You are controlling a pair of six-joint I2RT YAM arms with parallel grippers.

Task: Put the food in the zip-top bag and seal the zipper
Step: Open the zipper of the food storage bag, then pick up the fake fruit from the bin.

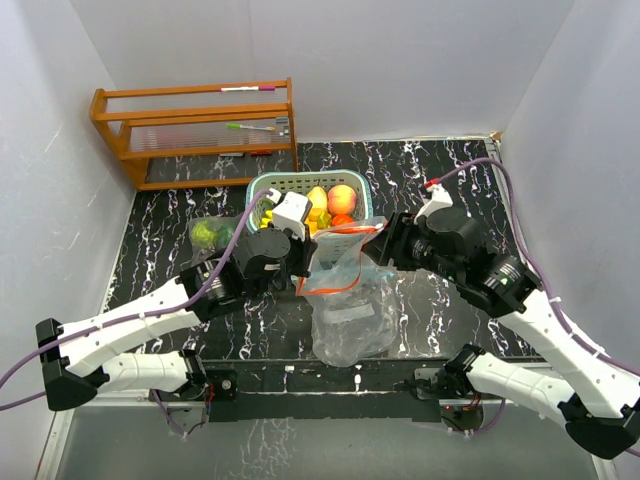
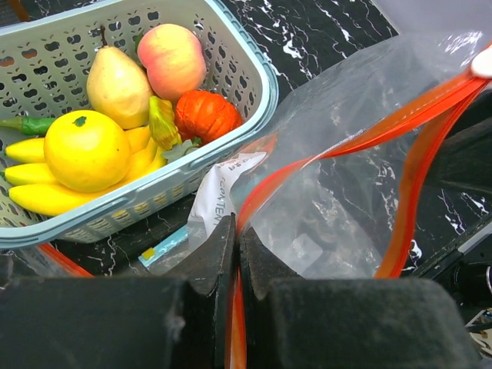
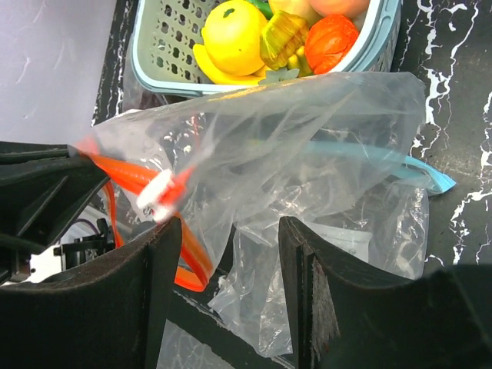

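Left tool (image 2: 237,231) clenched on the orange zipper strip (image 2: 361,138) of the clear plastic zip-top bag (image 2: 346,200). Right tool (image 3: 231,231) released, fingers apart, bag film between them. Toy fruits (image 2: 115,108) lie in the pale-blue perforated basket (image 2: 257,84), upper left, outside the bag.

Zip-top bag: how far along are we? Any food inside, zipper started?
Done: nothing that shows; I see no fruit in the zip-top bag. In hand: the left tool is pinched on its orange zipper strip, holding the mouth open, while the right tool stands open by the white slider. Left: the toy fruit, peach and bananas among them, lies in the basket, so all loading and the sealing remain.
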